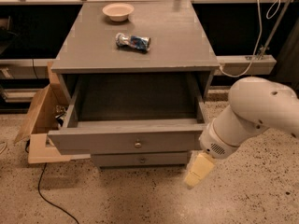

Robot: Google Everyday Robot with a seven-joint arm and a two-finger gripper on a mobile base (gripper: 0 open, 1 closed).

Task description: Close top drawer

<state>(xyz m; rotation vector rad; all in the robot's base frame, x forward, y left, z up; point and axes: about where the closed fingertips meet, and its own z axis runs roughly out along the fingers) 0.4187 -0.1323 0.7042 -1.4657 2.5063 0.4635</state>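
Note:
The top drawer (126, 141) of the grey cabinet is pulled far out, and its inside looks empty. Its long grey front carries a small round metal knob (138, 144) at the centre. My gripper (198, 170) hangs at the end of the white arm (252, 113), low by the drawer front's right end, just below and to the right of its corner. It shows as a pale yellow block pointing down toward the floor.
A lower drawer front (140, 159) with a knob sits under the open one. On the cabinet top (177, 36) lie a crushed can (133, 41) and a small bowl (117, 11). An open cardboard box (39, 120) stands at the left. A cable (46, 199) runs over the speckled floor.

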